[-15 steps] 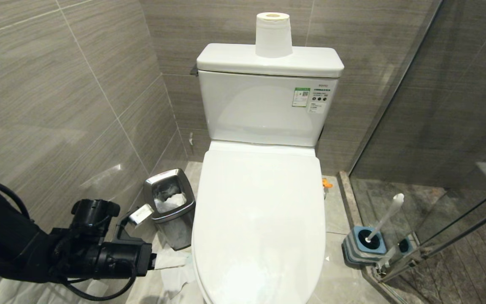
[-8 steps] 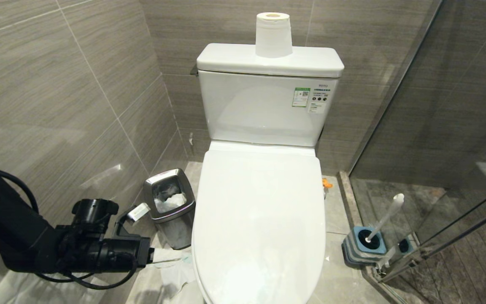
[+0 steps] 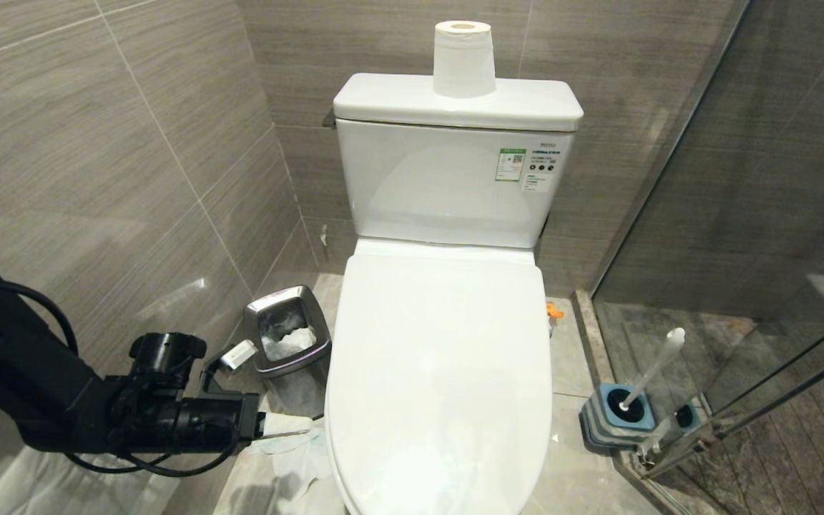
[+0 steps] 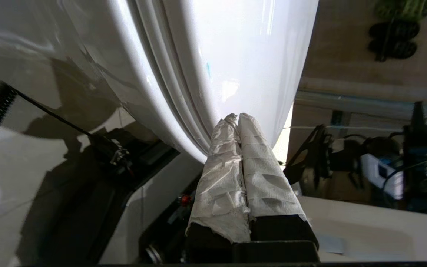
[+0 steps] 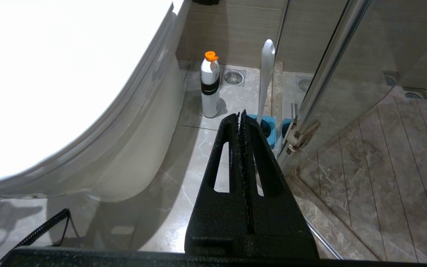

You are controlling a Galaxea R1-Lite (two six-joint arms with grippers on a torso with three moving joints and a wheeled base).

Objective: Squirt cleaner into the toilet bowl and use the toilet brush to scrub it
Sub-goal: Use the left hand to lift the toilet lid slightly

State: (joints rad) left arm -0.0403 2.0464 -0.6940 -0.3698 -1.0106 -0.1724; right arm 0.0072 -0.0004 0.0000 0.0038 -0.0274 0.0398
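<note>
The white toilet [image 3: 440,372] has its lid shut, so the toilet bowl is hidden under it. My left gripper [image 3: 305,425] is low at the toilet's left side; its paper-wrapped fingers [image 4: 221,174] are shut with nothing between them, tips at the seam under the lid [image 4: 184,74]. The toilet brush [image 3: 656,366] stands with its white handle leaning in a blue-and-grey holder [image 3: 616,418] on the floor at the right. My right gripper [image 5: 241,115] is shut and empty above the floor, short of the brush [image 5: 266,70]. No cleaner liquid shows.
A white bottle with an orange cap [image 5: 210,87] stands on the floor between the toilet and the brush holder [image 5: 269,128]. A steel bin [image 3: 287,350] and loose paper [image 3: 297,458] sit left of the toilet. A paper roll [image 3: 463,61] tops the tank. A glass shower door [image 3: 741,286] is on the right.
My left forearm has risen further into view at the left, and its gripper has edged toward the toilet's side. The toilet, the brush and the right gripper have not moved.
</note>
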